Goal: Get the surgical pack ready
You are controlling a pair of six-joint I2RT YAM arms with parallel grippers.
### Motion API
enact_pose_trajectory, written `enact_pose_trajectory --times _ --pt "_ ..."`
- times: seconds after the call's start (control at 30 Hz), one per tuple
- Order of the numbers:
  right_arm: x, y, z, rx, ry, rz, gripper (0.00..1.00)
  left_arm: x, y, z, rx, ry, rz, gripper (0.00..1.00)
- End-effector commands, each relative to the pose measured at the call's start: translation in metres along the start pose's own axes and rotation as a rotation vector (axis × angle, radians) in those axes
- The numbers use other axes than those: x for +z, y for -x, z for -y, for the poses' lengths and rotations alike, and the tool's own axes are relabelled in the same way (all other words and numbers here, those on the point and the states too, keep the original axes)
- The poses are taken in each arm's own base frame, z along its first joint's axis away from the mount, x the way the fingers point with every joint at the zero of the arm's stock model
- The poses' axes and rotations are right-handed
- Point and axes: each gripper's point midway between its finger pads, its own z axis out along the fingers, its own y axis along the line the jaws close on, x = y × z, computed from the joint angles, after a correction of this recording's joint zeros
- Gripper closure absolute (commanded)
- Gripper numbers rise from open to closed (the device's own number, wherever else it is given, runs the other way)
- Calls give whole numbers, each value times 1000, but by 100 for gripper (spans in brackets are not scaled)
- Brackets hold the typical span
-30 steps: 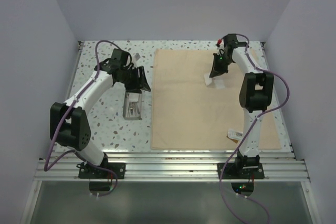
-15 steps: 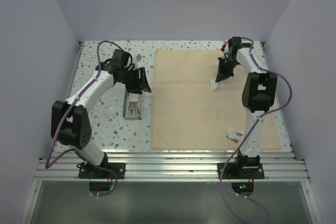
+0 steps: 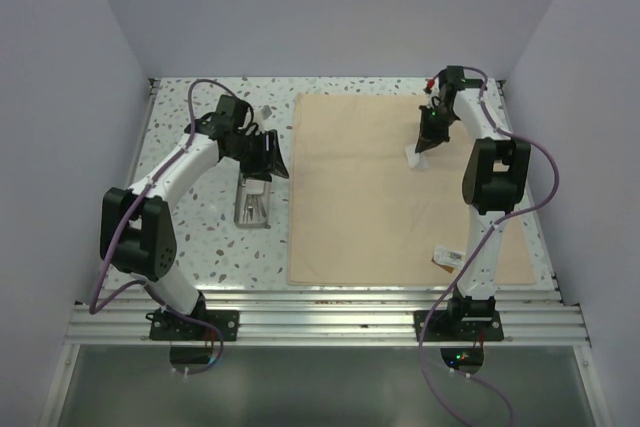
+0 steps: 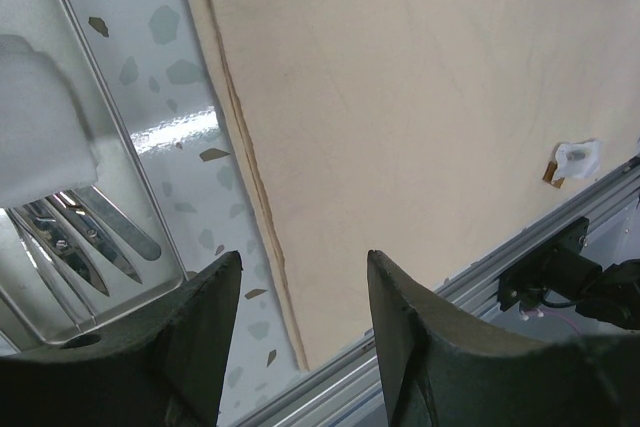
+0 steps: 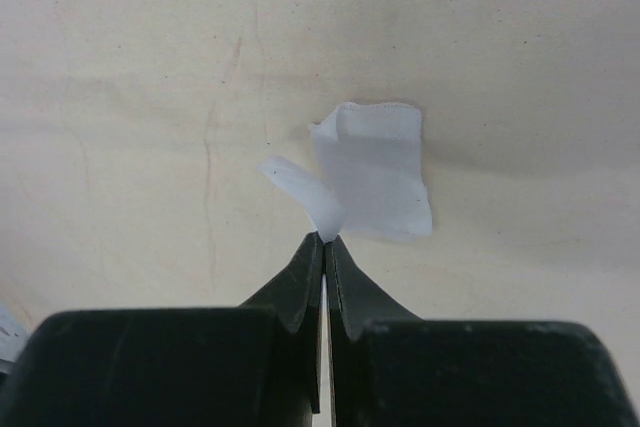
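Right wrist: right pincer (image 5: 325,240) tight on gauze (image 5: 375,177)

In the tray (image 4: 120,137), gauze (image 4: 35,117) hides the instruments' (image 4: 82,242) upper ends.

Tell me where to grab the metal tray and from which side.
Probably its raised rim on the long side facing the cloth, coming from above: the metal tray lies flat, and gauze and steel instruments fill its middle, leaving the rim bare.

tray (image 3: 253,205) lies left of the cloth (image 3: 370,197); gauze (image 3: 415,158) at its far right, packet (image 3: 447,257) near right.
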Motion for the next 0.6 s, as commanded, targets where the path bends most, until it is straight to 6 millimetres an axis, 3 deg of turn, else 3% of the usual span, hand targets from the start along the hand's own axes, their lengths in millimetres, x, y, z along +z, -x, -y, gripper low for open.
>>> enact_pose_trajectory --times 0.0,0.37,0.4,0.57 --pt "-16 12 0 -34 -25 44 100 1 5 6 31 -32 15 43" --pt "-7 8 2 -32 -23 21 100 5 6 6 21 -37 10 43" --pt "-9 10 14 -6 -30 24 100 6 5 5 19 -35 6 43" --pt "-5 9 17 -2 -33 16 100 6 5 5 20 -36 4 43"
